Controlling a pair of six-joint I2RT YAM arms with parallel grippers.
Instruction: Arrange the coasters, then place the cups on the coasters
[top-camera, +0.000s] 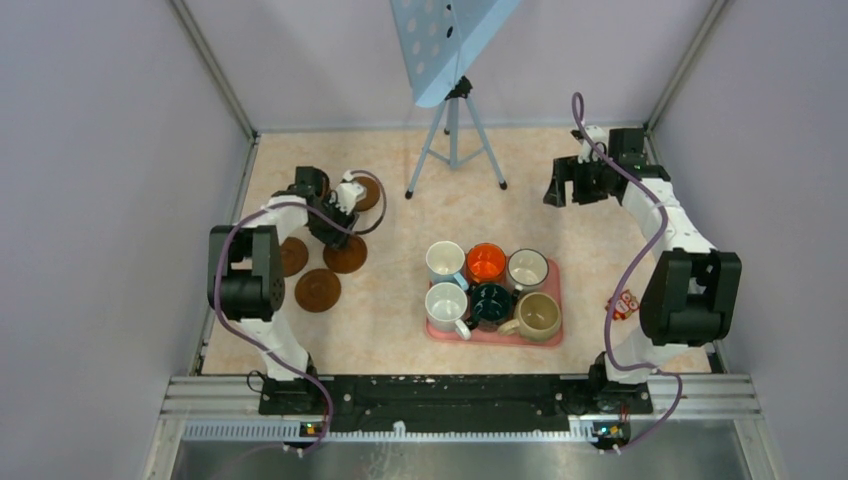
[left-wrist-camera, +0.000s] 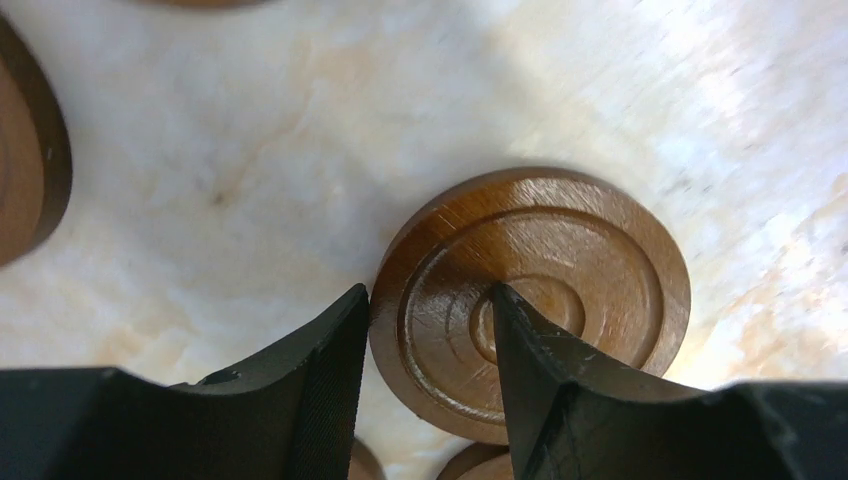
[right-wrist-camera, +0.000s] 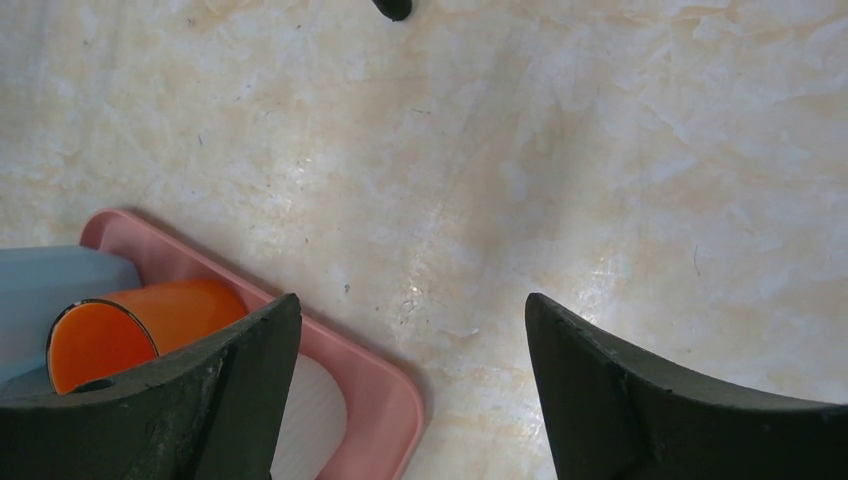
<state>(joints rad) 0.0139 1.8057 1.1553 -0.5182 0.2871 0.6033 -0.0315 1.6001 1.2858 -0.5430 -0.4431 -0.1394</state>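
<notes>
On marbled tabletop (left-wrist-camera: 250, 150), left hand (left-wrist-camera: 428, 292) half-closed astride the rim of a coaster (left-wrist-camera: 600, 260), grip uncertain; right hand (right-wrist-camera: 410, 300) wide.

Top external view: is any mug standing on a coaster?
No, all six mugs sit in the pink tray, away from the coasters.

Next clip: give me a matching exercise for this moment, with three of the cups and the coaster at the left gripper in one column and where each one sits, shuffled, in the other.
Things
1. orange cup
2. dark cup
3. beige cup
4. coaster

Places
A. flat on the table, with the left gripper straddling its rim
B. in the tray, far row, middle
C. in the tray, near row, right end
D. in the tray, near row, middle

Pairs: 1-B; 2-D; 3-C; 4-A
</notes>
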